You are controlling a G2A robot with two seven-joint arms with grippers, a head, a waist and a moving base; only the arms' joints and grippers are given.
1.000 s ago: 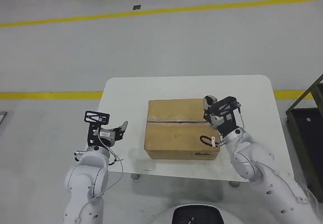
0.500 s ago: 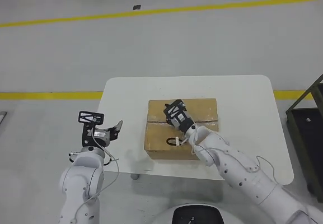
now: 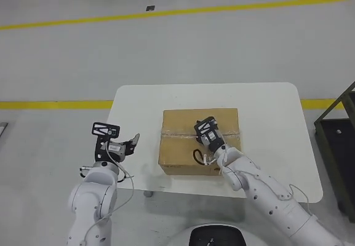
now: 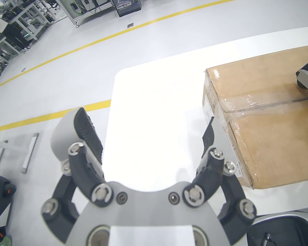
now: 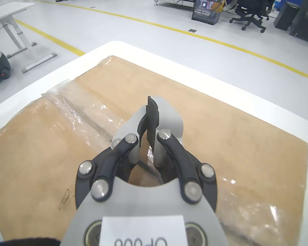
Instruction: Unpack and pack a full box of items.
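1. One box [image 3: 177, 150]: brown cardboard, flaps closed, with clear tape [image 4: 249, 104] along the centre seam. It sits on the white counter [image 3: 269, 111].
2. Right gripper [image 5: 151, 108]: pinched together and holding nothing, with the box directly beneath it at the seam.
3. Left gripper [image 4: 145, 124]: spread wide and empty. The box is near one fingertip, not touching.
4. Count: two grippers, one box, one counter.

A white label [image 5: 143, 230] on the right gripper [image 5: 152, 108] bears dark characters, upside down and cut off at the lower frame edge. The print on the side of the box [image 4: 269, 139] is too small to read.
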